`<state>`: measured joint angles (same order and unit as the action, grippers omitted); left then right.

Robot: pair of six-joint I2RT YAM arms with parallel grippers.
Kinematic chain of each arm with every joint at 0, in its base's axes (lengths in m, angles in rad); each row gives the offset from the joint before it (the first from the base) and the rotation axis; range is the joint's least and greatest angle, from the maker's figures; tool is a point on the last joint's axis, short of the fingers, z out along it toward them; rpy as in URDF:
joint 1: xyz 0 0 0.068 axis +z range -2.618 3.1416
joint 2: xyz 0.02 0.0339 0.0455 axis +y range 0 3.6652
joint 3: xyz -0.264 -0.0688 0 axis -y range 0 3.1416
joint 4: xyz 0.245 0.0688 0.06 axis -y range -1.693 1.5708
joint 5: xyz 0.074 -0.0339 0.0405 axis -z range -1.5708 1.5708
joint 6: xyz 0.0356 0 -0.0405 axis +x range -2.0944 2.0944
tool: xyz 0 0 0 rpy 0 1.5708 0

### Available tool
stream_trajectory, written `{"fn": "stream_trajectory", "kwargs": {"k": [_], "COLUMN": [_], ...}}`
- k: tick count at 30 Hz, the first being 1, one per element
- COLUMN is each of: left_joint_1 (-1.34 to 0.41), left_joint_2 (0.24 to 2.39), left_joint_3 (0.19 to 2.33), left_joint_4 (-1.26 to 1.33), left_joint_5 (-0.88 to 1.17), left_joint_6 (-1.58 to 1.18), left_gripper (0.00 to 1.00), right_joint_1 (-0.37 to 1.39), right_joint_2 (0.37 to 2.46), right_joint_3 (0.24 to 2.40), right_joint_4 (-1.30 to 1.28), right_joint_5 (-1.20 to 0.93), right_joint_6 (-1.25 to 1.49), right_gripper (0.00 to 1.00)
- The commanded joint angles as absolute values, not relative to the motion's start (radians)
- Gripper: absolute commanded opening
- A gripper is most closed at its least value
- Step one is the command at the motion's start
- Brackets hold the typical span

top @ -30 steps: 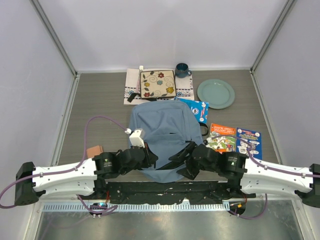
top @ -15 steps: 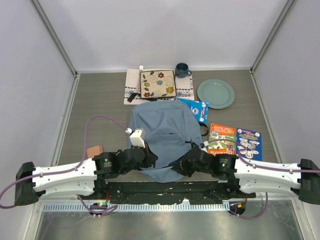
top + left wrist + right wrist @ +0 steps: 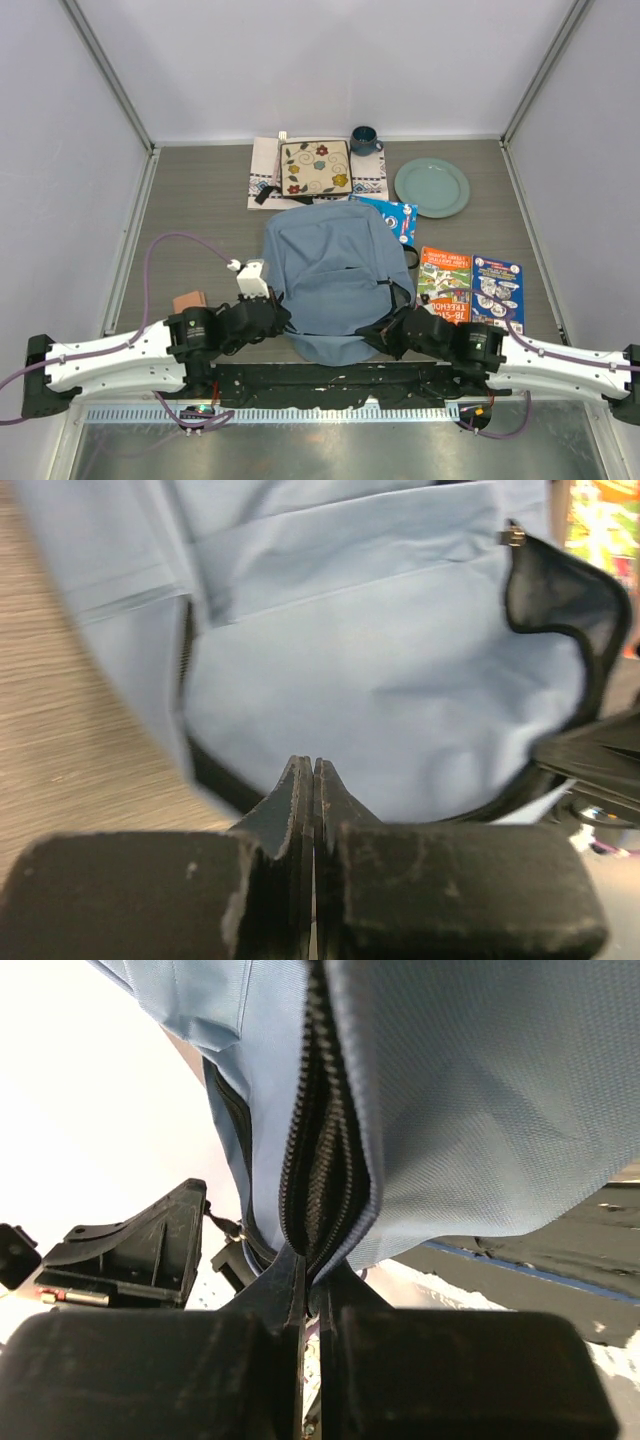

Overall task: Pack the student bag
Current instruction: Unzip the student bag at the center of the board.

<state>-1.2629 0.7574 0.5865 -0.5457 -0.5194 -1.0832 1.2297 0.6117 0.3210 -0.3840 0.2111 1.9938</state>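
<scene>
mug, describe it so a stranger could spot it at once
From the student bag, the big light-blue thing mid-table, look toward the far wall. The mug stands by the far right corner of the white cloth mat, the only small dark-blue thing there.

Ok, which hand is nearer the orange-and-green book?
Right. The right hand grips the backpack at its near edge, just left of the orange-and-green book; the left hand sits across the backpack.

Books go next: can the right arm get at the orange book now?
Probably not yet: the right claw is shut on the zipper edge of the student bag; the orange book lies uncovered nearby.
</scene>
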Motion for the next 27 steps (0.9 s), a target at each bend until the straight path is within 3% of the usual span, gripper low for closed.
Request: {"fn": "stream_trajectory", "kwargs": {"k": [1,9,17,27], "left_joint_1": [-1.255,-1.246,-1.172,-1.037], "left_joint_2": [0.704,0.716,0.764,0.810], "left_joint_3": [0.634,0.664,0.739,0.761], "left_joint_4": [-0.793,-0.940,-0.985,-0.878], "left_joint_5": [-0.710,-0.785,-0.914,-0.922], "left_joint_6": [-1.153,-1.221,-1.181,-1.042], "left_gripper": [0.00,0.00,0.00,0.00], "right_joint_1": [1.230,1.230,1.230,1.235], "right_joint_2": [0.490,0.383,0.403,0.561], "right_joint_3": [0.236,0.182,0.259,0.365], "right_joint_4": [-0.572,-0.620,-0.669,-0.656], "right_joint_5": [0.311,0.336,0.422,0.425], "right_joint_6": [2.181,2.135,1.742,1.373], "right_gripper": [0.01,0.01,0.01,0.01]}}
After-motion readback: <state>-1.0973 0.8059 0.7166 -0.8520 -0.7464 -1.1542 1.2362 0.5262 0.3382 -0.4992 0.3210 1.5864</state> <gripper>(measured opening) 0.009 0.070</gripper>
